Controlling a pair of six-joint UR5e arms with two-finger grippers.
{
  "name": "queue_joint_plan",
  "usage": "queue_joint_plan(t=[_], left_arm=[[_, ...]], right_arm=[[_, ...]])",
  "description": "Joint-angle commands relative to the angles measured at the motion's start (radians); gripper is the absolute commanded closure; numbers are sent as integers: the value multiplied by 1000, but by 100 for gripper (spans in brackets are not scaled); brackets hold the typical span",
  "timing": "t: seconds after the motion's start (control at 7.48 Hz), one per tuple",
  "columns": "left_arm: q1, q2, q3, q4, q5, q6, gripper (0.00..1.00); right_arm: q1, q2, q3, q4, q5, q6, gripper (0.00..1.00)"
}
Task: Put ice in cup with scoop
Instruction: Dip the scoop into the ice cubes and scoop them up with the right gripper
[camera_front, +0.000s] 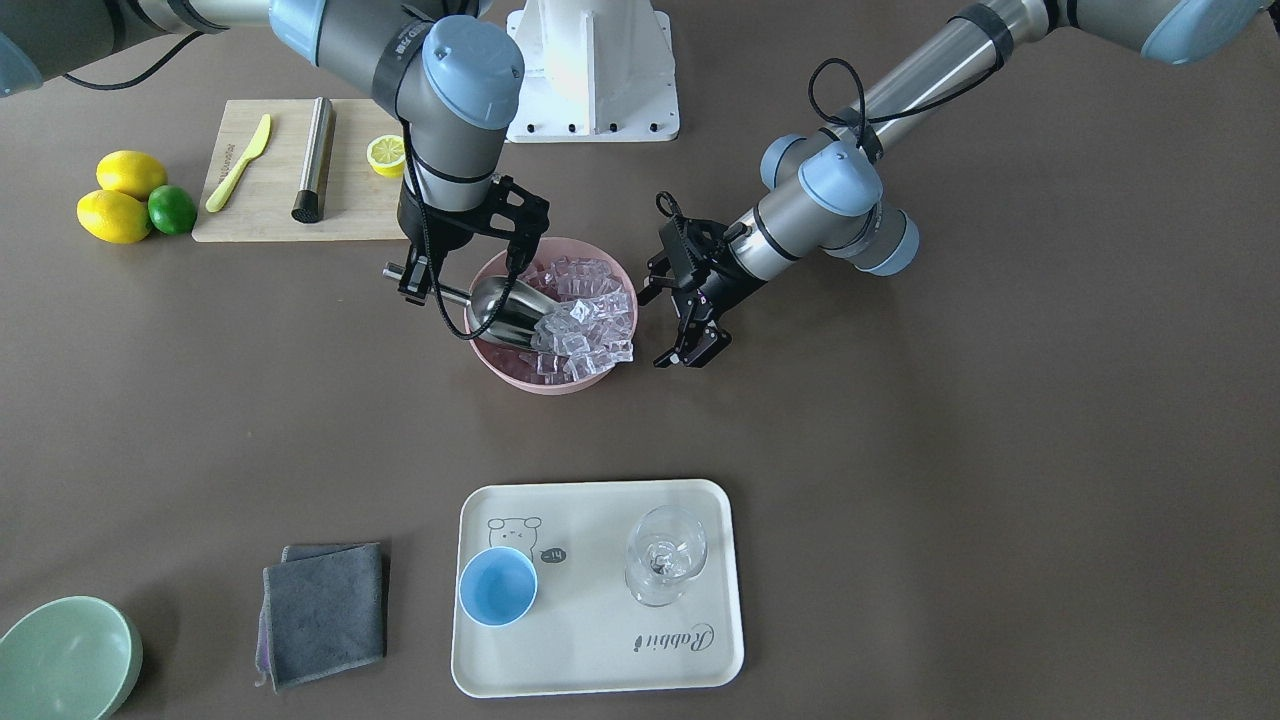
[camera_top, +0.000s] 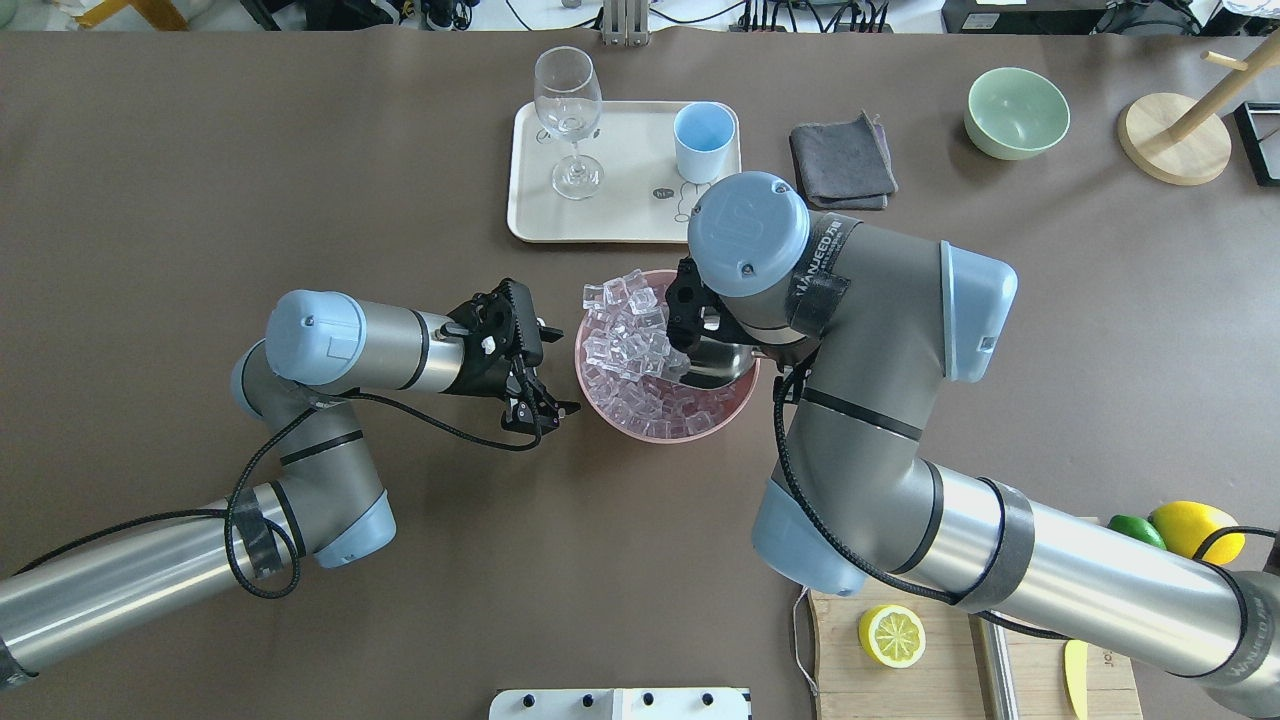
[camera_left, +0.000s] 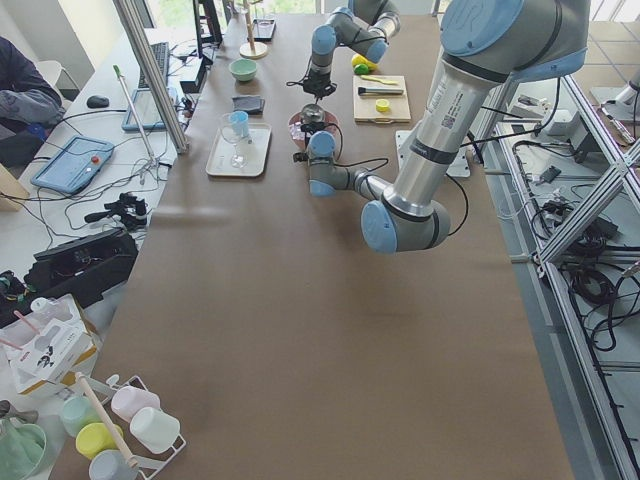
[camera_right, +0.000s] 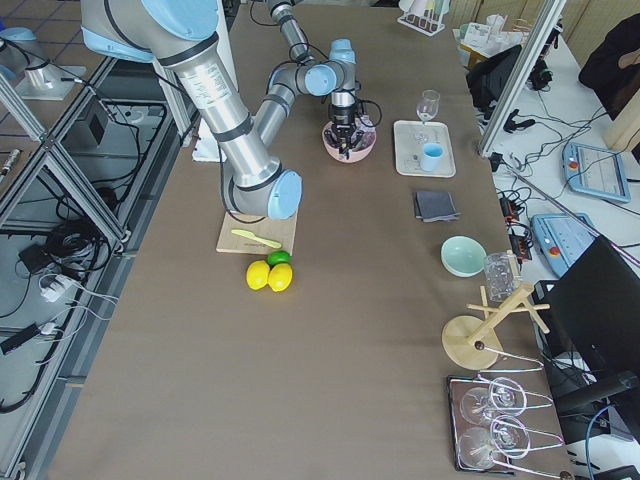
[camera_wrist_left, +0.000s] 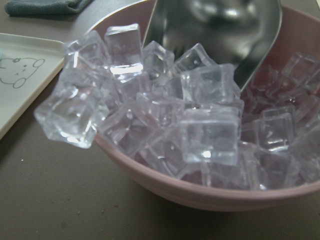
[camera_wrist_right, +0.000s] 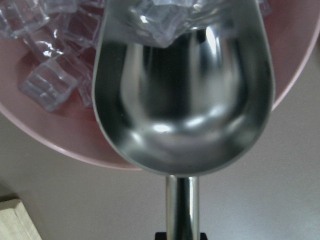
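The steel scoop (camera_front: 508, 305) lies tilted in the pink bowl (camera_front: 520, 375), its mouth pushed into the heap of clear ice cubes (camera_front: 585, 320). My right gripper (camera_front: 415, 280) is shut on the scoop's handle (camera_wrist_right: 182, 210) at the bowl's side. The right wrist view shows the scoop's trough (camera_wrist_right: 182, 100) with ice (camera_wrist_right: 165, 20) at its front lip. My left gripper (camera_front: 688, 355) is open and empty, beside the bowl (camera_top: 690, 430) on its other side. The light-blue cup (camera_front: 497, 587) stands empty on the cream tray (camera_front: 600, 650).
A clear wine glass (camera_front: 665, 555) stands on the tray next to the cup. A grey cloth (camera_front: 323, 612) and a pale green bowl (camera_front: 65, 660) lie beyond. A cutting board (camera_front: 270, 215) with knife, steel rod and lemon half, and whole lemons (camera_front: 115, 215), sit near the robot's base.
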Motion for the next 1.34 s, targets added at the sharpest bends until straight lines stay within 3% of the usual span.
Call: queue_joint_plan(t=[0.0, 0.53, 1.2], left_arm=[[2, 0, 0, 8, 0, 0, 2], [5, 0, 0, 20, 0, 2, 2], [6, 5, 0, 20, 0, 2, 2]], right_arm=[[0, -45, 79, 5, 0, 6, 100], [-2, -93, 144, 10, 9, 32, 100], [-2, -223, 265, 169, 17, 54, 100]])
